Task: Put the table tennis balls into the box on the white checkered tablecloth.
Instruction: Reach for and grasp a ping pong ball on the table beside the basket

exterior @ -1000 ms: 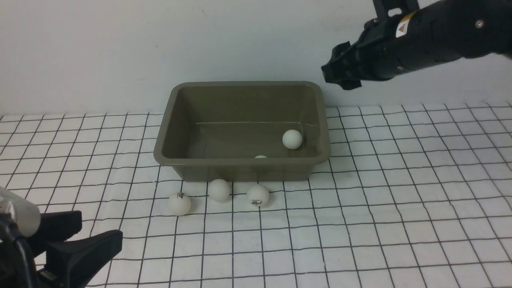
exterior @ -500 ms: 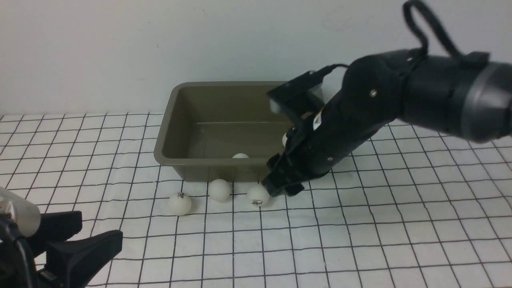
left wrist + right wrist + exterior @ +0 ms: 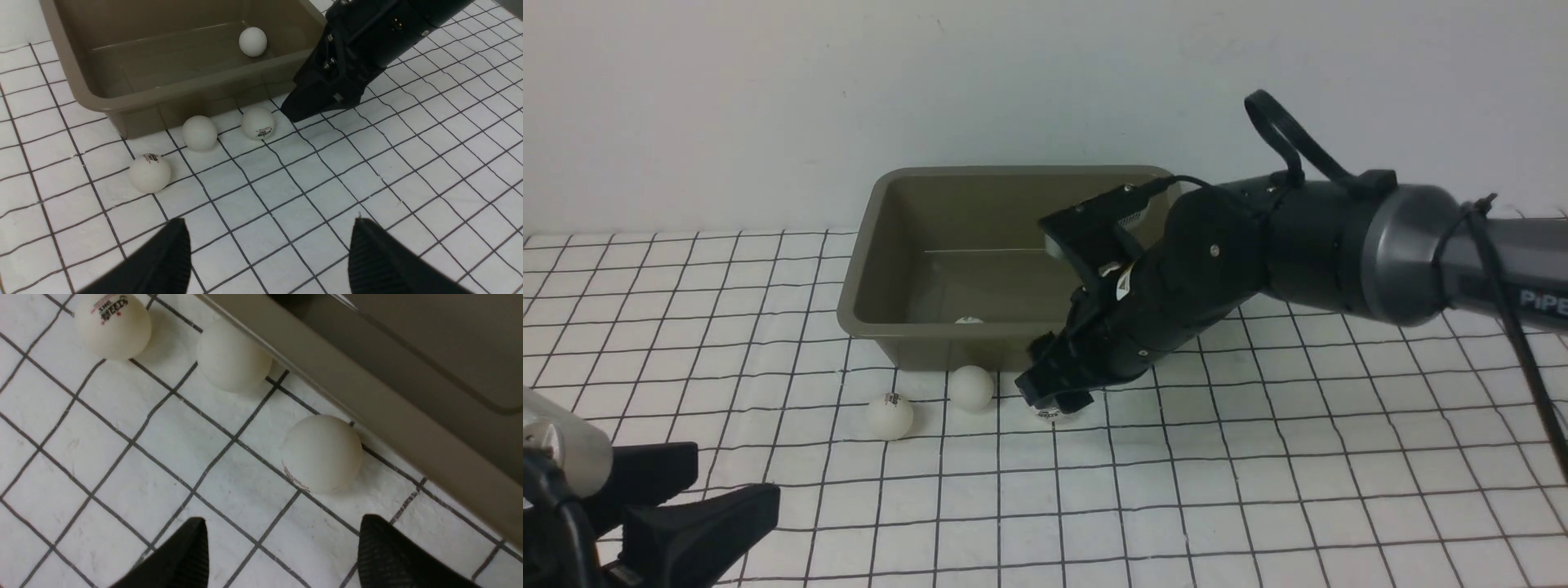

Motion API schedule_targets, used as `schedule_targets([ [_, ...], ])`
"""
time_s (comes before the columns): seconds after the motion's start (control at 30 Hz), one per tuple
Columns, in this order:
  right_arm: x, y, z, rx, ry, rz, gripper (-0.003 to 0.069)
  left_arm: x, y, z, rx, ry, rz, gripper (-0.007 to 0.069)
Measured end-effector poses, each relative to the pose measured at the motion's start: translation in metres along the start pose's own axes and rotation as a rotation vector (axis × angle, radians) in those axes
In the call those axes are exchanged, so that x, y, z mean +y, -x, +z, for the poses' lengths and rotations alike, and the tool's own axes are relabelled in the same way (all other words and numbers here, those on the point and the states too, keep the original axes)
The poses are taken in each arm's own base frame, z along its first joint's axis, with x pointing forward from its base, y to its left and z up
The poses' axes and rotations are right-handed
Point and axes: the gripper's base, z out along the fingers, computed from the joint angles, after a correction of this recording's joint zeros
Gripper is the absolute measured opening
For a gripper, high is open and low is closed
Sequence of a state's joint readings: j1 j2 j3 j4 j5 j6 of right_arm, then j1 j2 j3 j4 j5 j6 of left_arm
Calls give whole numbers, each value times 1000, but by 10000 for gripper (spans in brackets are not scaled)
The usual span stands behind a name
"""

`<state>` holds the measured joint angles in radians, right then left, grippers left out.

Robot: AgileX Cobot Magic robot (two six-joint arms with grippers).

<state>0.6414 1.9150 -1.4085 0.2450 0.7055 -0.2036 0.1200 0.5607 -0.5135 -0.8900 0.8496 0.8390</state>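
Just before the box point(image 3: 915, 331), your right end effector point(image 3: 282, 539) hangs low, fingers spread and empty, poised over the nearest ball point(image 3: 321, 453) of three balls point(image 3: 971, 387) on the cloth point(image 3: 1258, 457). Two more seem to lie inside the box. That ball sits just beside the box's wall, so a closing finger could strike the rim or flick the smooth ball away. Your left end effector point(image 3: 269, 245) rests apart, also spread. Wrinkled gridded cloth hides the desk, and a bare white wall point(image 3: 768, 98) stands behind.
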Motion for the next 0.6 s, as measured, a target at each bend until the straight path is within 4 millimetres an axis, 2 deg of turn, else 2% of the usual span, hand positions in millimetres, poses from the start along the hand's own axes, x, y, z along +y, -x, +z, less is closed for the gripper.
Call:
schedule_targets([
  [0.1, -1, 5, -20, -37, -40, -57, 444, 0, 0, 0, 0, 1, 2, 468],
  [0.23, -5, 17, -81, -159, -163, -132, 444, 1, -1, 0, 8, 8, 11, 468],
  [0.33, -16, 19, -128, -237, -290, -135, 444, 1, -1, 1, 14, 10, 8, 468],
  [0.43, -29, 14, -187, -329, -449, -128, 444, 3, -1, 3, 31, 11, 3, 468],
  [0.53, -32, 5, -241, -433, -576, -132, 444, 10, -2, 10, 72, 16, -13, 468],
  [0.6, -30, -1, -262, -477, -600, -126, 444, 15, -2, 16, 93, 23, -36, 468],
])
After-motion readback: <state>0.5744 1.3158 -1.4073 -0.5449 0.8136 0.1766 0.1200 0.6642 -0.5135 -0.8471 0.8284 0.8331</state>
